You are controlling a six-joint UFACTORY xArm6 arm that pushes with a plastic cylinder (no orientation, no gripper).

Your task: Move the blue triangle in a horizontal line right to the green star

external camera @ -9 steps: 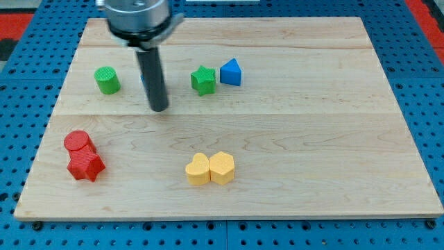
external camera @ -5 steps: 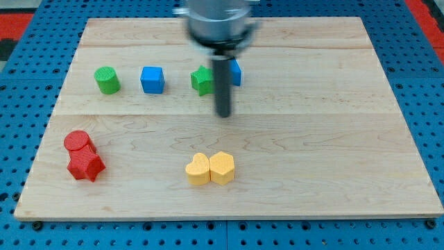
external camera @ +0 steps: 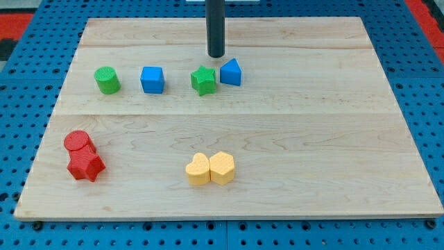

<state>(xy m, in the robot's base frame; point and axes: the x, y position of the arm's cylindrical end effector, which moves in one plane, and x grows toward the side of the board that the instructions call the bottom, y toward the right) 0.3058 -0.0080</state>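
My tip (external camera: 216, 55) is a bare rod end: it grasps nothing and touches no block. It stands toward the view's top from the green star (external camera: 203, 80), slightly to the star's right, with a strip of bare board between them.

The blue triangle (external camera: 232, 72) sits just beside the green star on the star's right side and a little toward the view's top. The 2 blocks do not appear to touch, with a narrow gap of bare board between them. The triangle therefore seems already placed right of the star, but sits marginally higher than a strict horizontal line would require.

Other blocks, referenced to the green star:
- The blue cube (external camera: 152, 79) is to its left, apart.
- The green cylinder (external camera: 107, 80) is farther left.
- 2 yellow blocks (external camera: 210, 168) lie toward the view's bottom, touching each other.
- 2 red blocks (external camera: 83, 156) lie at the bottom left, also touching.

Risks from this position:
1. A push toward the view's bottom would drive my tip into the narrow gap between star and triangle, moving both and disturbing the star.
2. An off-centre contact on the triangle's sloped face would rotate it rather than translate it.
3. Excess travel would carry the triangle below the star's line.
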